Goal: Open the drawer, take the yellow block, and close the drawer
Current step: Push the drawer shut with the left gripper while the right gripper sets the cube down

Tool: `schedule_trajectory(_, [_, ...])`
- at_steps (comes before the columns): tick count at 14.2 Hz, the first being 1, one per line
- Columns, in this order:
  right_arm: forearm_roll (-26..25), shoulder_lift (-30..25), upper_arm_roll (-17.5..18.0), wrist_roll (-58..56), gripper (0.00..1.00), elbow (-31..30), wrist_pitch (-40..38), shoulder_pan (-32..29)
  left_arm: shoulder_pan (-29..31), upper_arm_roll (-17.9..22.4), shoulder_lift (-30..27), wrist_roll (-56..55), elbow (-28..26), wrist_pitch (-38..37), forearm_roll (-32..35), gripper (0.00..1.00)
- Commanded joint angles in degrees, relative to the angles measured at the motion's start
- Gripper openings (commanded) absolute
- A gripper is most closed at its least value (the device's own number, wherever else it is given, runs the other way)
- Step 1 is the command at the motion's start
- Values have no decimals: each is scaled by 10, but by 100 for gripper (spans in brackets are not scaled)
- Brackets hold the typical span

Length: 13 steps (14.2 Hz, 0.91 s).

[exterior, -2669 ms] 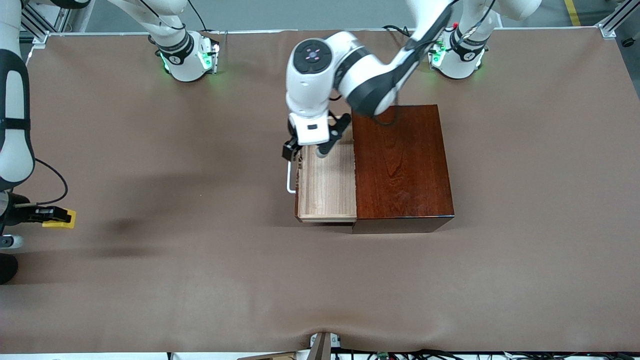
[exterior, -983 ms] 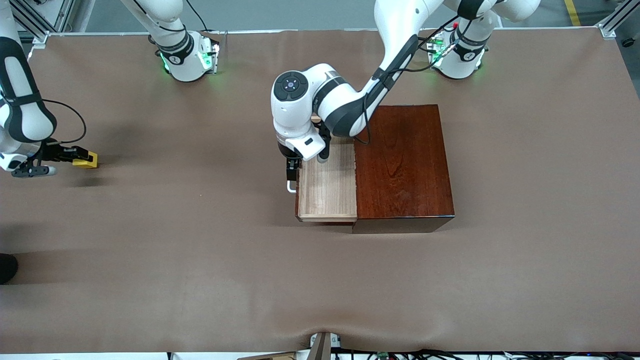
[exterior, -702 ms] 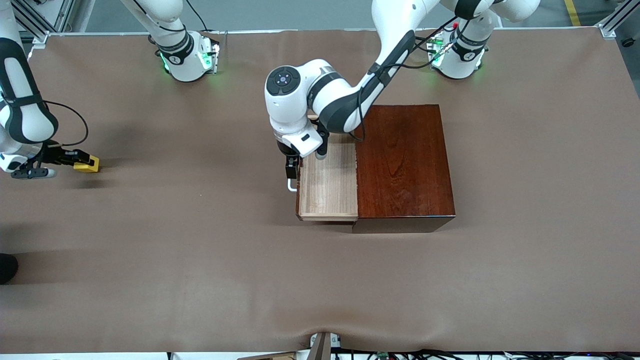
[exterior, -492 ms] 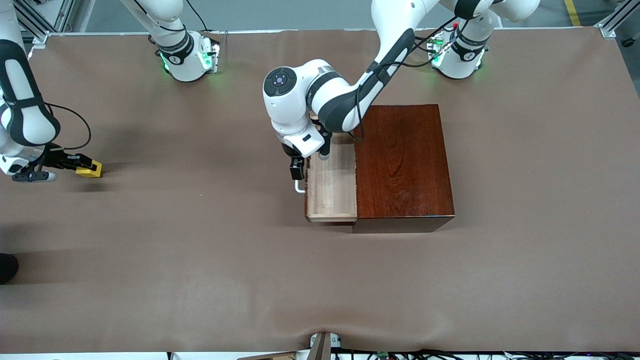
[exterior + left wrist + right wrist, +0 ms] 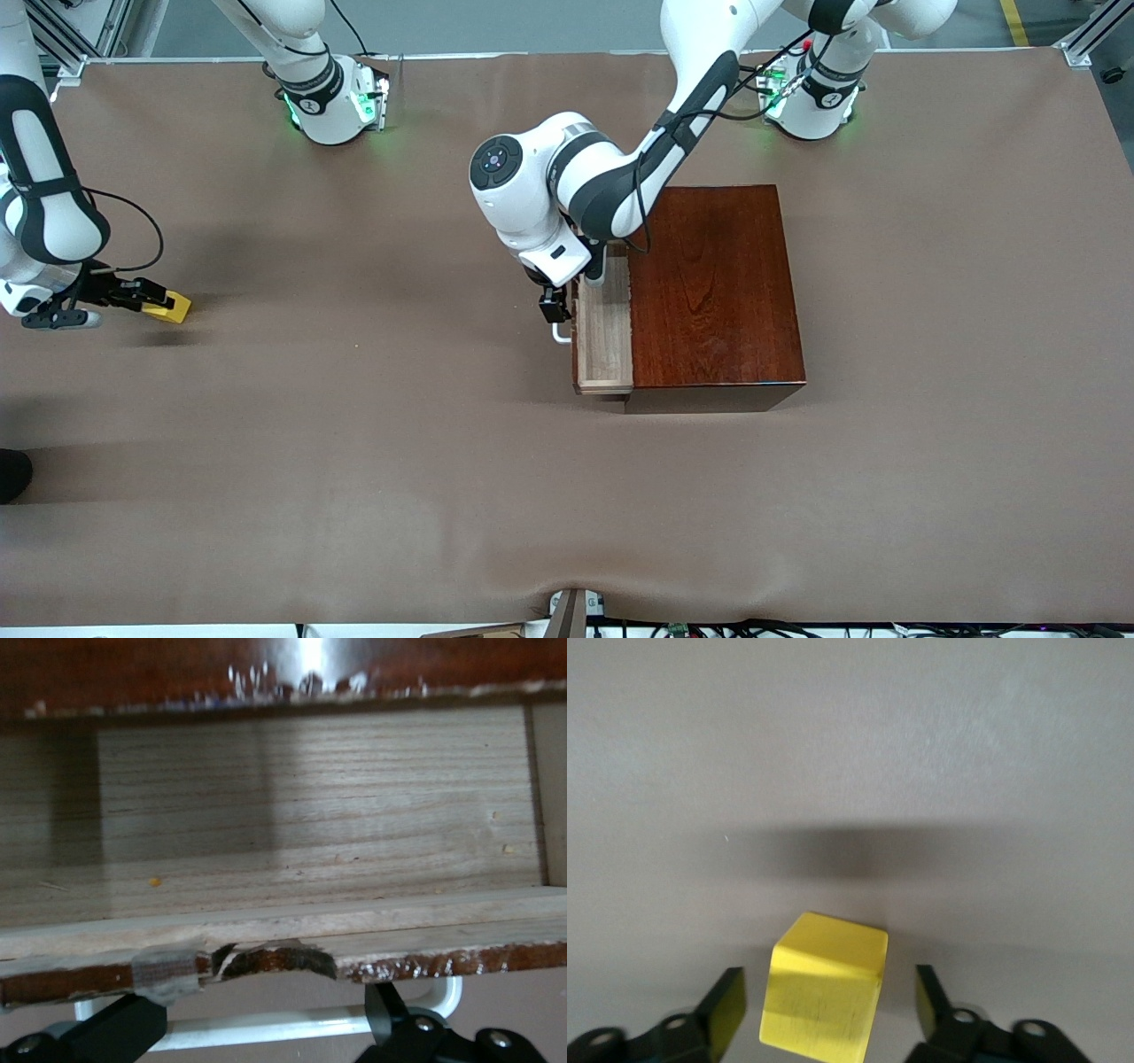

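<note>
Now I am spreading my right gripper (image 5: 828, 1005) around the yellow block (image 5: 824, 990); my left gripper (image 5: 257, 1028), fingers apart, is straddling the drawer (image 5: 604, 341) handle (image 5: 292, 1026).

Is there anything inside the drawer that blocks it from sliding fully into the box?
Nothing visible does. The drawer is empty, and the left gripper is at its white handle.
</note>
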Motion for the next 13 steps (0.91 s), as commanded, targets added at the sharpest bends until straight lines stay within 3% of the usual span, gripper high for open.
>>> schedule_trajectory(1, [11,-2,0,0,100,44,-52,7,3,20,-13,12,-12,-32,27,100])
schedule_trajectory(5, [5,-16,1,5,100,197,-278,25,4,34,-13,12,-12,-64,27,100])
schedule_trajectory(8, [-8,-37,-1,72,100,292,-399,65,4,42,-14,12,-12,-83,27,100])
schedule_trajectory(10, [-41,-91,1,152,100,306,-443,118,4,51,-19,12,-12,-103,27,100])
schedule_trajectory(13, [-49,-163,2,248,100,302,-481,184,3,63,-22,12,-12,-119,27,100])
